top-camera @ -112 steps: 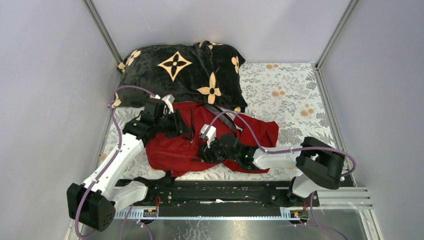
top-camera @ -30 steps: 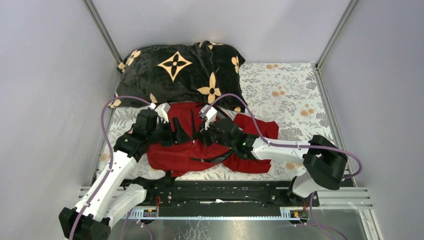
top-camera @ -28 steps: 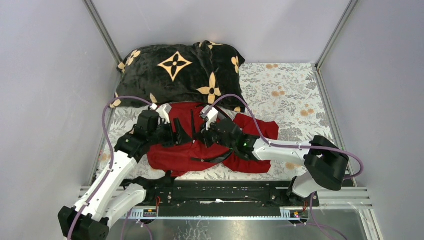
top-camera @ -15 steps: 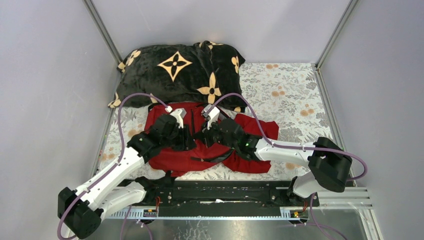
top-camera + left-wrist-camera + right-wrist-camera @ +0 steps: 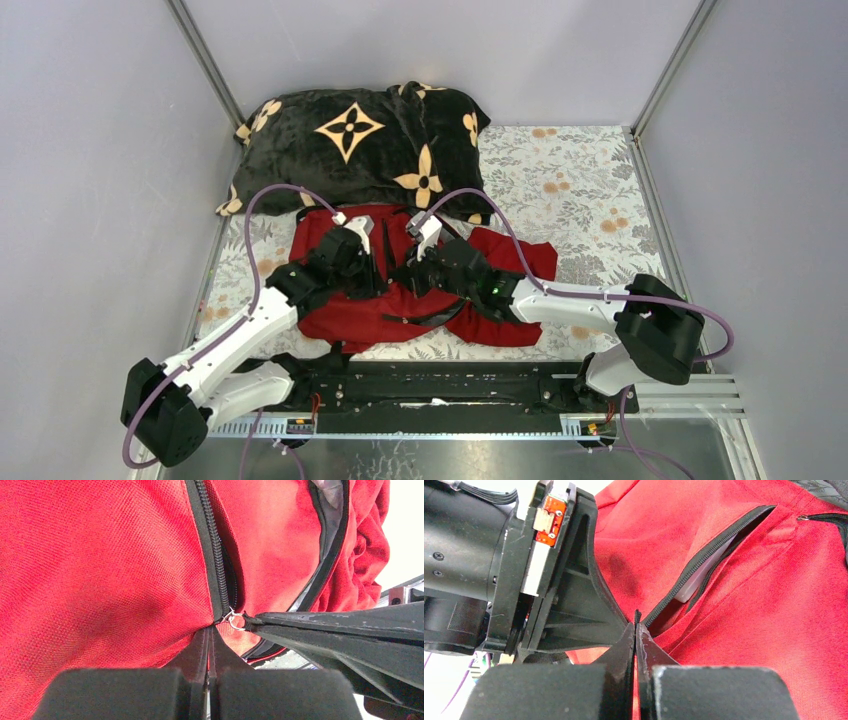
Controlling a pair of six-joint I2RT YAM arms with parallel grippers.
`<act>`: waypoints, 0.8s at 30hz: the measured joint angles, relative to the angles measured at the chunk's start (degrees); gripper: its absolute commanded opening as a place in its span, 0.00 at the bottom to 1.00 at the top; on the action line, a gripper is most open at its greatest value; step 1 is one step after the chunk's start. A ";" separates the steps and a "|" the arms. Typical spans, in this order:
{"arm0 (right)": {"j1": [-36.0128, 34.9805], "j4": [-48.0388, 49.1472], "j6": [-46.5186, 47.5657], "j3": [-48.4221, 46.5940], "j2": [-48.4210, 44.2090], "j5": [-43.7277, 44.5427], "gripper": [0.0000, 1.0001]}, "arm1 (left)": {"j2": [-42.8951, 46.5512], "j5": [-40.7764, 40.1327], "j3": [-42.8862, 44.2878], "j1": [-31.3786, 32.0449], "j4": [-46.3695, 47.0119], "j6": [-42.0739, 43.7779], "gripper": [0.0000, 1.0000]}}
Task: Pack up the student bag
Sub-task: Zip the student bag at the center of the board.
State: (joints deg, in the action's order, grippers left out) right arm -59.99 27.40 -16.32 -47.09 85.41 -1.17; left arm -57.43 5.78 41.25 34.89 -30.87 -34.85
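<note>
**Top external, then each wrist: two arms meeting at one zipper**

Top external view: the student bag (image 5: 350, 315) is lying on the floral tabletop (image 5: 580, 190), just in front of a black flowered blanket (image 5: 360, 140) (their edges seem to be touching). Both arms are reaching over its middle, with the left fingers (image 5: 368, 270) and right fingers (image 5: 408, 278) almost tip to tip.

Left wrist view: the left fingers (image 5: 200, 647) are pressing together, pinching a fold of red fabric at the end of a black zipper (image 5: 212, 565). From the right, the right fingers (image 5: 320, 630) are gripping the zipper pull (image 5: 246, 620) beside its small ring.

Right wrist view: the right fingers (image 5: 626, 645) are squeezing a thin black tab. The zipper is gaping, showing something pale (image 5: 689, 592) inside.
</note>
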 measured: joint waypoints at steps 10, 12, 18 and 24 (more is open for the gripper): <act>0.02 0.68 -0.04 1.25 -0.39 -0.02 0.00 | 3.93 -0.87 4.02 -3.65 -3.28 0.11 0.35; 0.04 0.92 -0.07 1.95 -0.59 -0.02 0.00 | 3.32 0.42 5.81 -8.00 -3.02 0.44 0.46; 0.04 1.66 -0.04 3.15 -0.94 -0.02 0.00 | -5.73 0.17 13.22 -12.17 -2.91 0.74 0.76; 0.04 1.66 0.07 3.15 -0.94 -0.04 0.00 | -12.66 -3.63 17.05 -8.96 -3.15 1.18 0.70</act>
State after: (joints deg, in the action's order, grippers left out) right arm -59.94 29.06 -16.25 -43.94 84.47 -1.21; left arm -70.08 2.15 58.30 25.93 -34.02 -33.67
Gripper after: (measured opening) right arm 0.011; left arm 0.754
